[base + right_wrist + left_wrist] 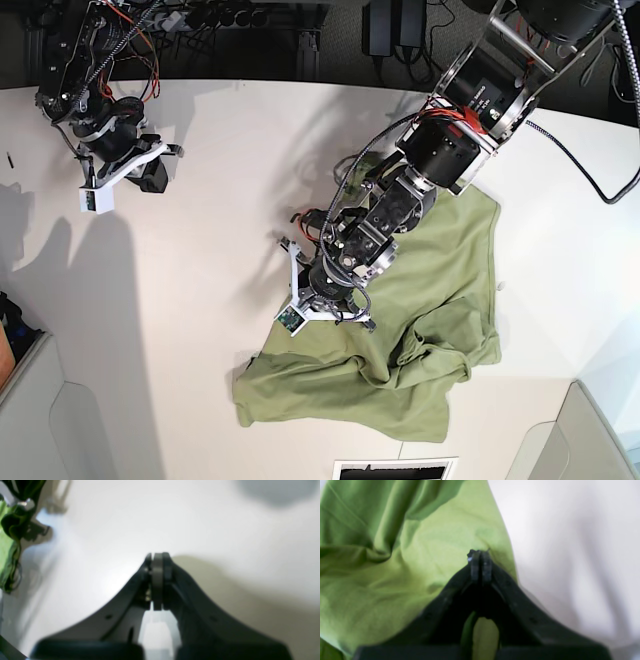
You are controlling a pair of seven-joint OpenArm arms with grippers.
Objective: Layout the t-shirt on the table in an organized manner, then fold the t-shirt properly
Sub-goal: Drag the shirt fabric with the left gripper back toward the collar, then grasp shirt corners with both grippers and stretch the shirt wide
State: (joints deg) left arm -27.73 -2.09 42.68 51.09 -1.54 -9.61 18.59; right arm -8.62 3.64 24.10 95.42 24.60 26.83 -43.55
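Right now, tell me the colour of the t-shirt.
Plain green, no pattern: the t-shirt reads olive in the base view, which shows it best, and brighter in the left wrist view.

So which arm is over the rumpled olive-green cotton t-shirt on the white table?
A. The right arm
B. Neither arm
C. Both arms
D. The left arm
D: the left gripper hangs over the olive-green cotton t-shirt, while the right gripper is apart over bare white table.

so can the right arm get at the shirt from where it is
Probably not without travelling: the right gripper sits shut at the table's far corner, well apart from the shirt. Nothing blocks the way.
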